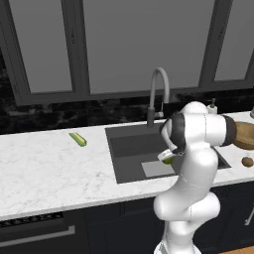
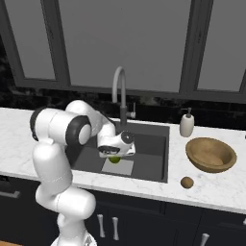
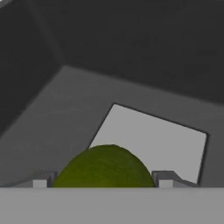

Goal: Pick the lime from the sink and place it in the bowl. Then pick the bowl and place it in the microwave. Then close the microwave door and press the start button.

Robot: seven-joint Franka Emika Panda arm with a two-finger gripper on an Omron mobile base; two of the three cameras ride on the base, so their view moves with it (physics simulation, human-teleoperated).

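The lime [image 3: 105,168] is a small round yellow-green fruit that sits between my two finger tips and fills the gap. My gripper [image 3: 103,181] is shut on it, low inside the dark grey sink [image 2: 149,149] and just above the light grey mat [image 2: 120,168]. From the base cameras the lime [image 2: 114,160] [image 1: 167,160] peeks out under the gripper [image 2: 114,154] [image 1: 167,156]. The tan wooden bowl [image 2: 211,154] [image 1: 244,136] stands on the counter right of the sink. The microwave and its door are out of view.
A curved grey faucet [image 2: 120,91] rises behind the basin. A soap dispenser [image 2: 187,124] stands at the back right, and a small brown fruit [image 2: 187,182] lies in front of the bowl. A corn-like vegetable [image 1: 78,139] lies on the white marble counter left of the sink.
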